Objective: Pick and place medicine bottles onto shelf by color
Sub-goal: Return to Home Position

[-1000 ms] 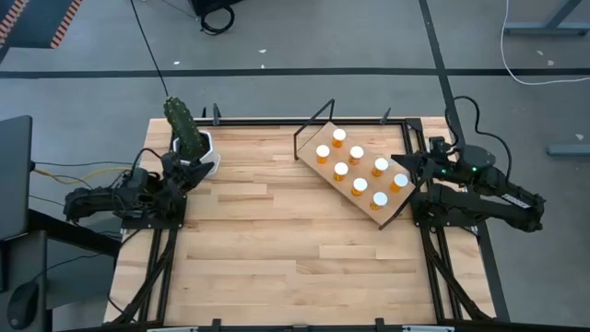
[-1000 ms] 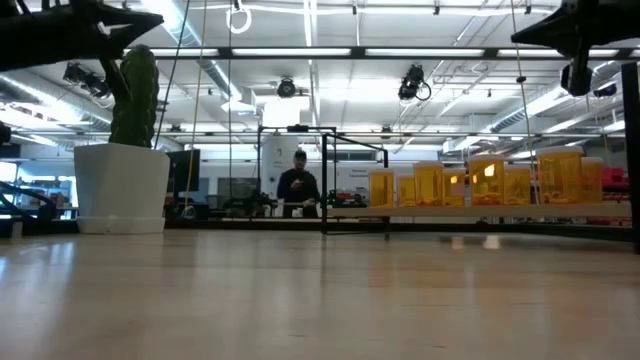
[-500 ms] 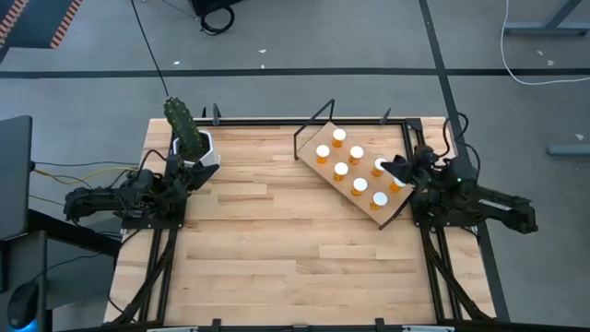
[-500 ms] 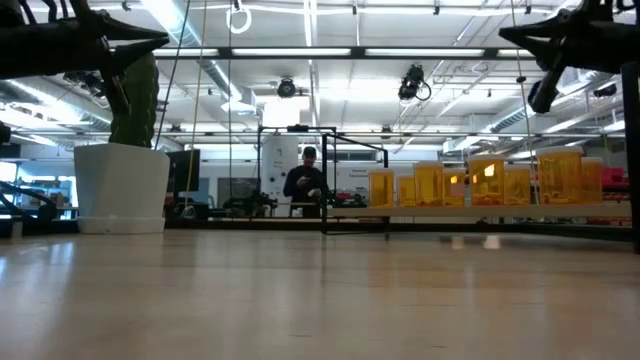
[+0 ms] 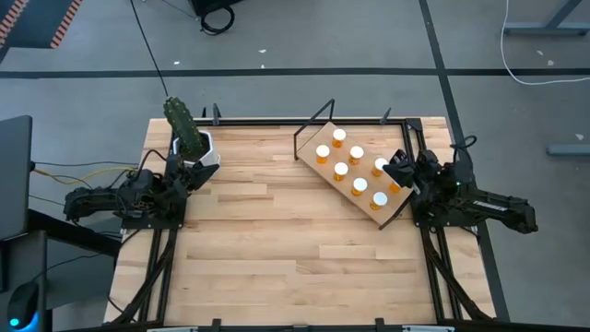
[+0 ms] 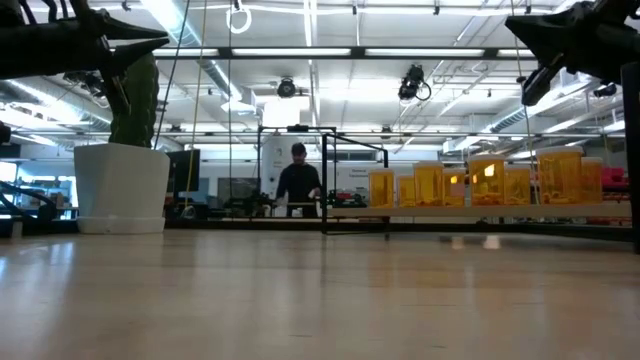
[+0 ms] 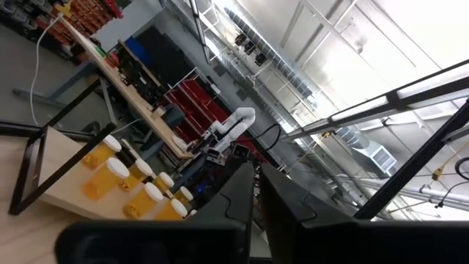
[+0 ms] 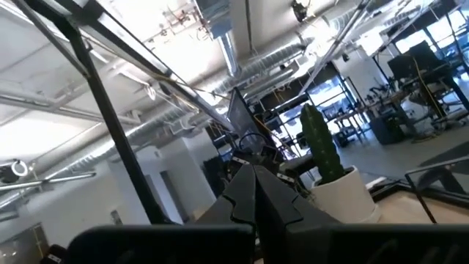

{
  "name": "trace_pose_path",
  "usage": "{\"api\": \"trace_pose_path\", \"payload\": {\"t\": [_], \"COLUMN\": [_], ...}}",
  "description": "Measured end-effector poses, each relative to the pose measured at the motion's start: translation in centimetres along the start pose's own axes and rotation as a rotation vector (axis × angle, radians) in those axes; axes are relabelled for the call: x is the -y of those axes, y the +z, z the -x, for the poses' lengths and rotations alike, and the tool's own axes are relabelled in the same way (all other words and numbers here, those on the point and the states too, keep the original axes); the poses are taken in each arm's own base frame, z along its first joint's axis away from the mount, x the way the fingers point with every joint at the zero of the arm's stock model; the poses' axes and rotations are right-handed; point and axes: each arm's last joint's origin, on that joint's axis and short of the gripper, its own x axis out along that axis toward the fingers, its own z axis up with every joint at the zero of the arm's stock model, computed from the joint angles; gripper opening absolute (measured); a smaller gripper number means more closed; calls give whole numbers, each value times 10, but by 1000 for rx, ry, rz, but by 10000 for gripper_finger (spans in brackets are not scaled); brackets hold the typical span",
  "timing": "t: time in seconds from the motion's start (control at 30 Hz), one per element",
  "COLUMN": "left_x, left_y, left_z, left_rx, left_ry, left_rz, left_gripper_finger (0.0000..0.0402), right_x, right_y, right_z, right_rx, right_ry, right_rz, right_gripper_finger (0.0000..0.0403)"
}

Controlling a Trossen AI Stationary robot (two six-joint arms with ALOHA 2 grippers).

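The shelf (image 5: pixel 334 155), a tilted light-wood board on a black wire frame, stands on the table's far right part. Several orange medicine bottles (image 5: pixel 341 170) with white caps stand upright on it. In the low view the bottles (image 6: pixel 488 182) show as a row on the shelf. My right gripper (image 5: pixel 391 171) hovers over the shelf's right end, shut, high above the bottles (image 6: pixel 530 92). My left gripper (image 5: pixel 201 171) waits shut at the table's left edge beside the plant pot. The left wrist view shows the shelf (image 7: pixel 62 172) and its bottles (image 7: pixel 116 170) far off.
A white pot (image 5: pixel 205 148) with a green cactus (image 6: pixel 135 95) stands at the far left corner, close to my left gripper. Bare slatted tabletop (image 5: pixel 277 249) fills the middle and near side. A person (image 6: pixel 298 180) stands in the room beyond the table.
My right gripper has swung from the table's right edge toward the left, over the shelf's right end, and has turned; the arm has drawn in behind it. The bottles and the shelf have stayed in place.
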Motion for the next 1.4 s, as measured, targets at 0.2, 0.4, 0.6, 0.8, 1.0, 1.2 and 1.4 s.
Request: {"api": "trace_pose_path", "payload": {"t": [0.2, 0.4, 0.6, 0.8, 1.0, 1.2, 1.4], "left_x": [0, 0, 0, 0, 0, 0, 0], "left_y": [0, 0, 0, 0, 0, 0, 0], "left_z": [0, 0, 0, 0, 0, 0, 0], "left_rx": [0, 0, 0, 0, 0, 0, 0], "left_ry": [0, 0, 0, 0, 0, 0, 0], "left_rz": [-1, -1, -1, -1, -1, -1, -1], "left_gripper_finger": [29, 38, 33, 29, 39, 38, 30], "right_x": [1, 1, 2, 2, 2, 2, 2], "right_y": [-1, -1, 0, 0, 0, 0, 0], "right_z": [0, 0, 0, 0, 0, 0, 0], "right_rx": [-9, -9, 7, 7, 7, 7, 7], "right_ry": [-5, -7, -38, -41, -41, -41, -41], "right_rz": [10, 17, 181, 198, 173, 172, 171], "right_gripper_finger": [3, 4, 12, 15, 16, 16, 17]}}
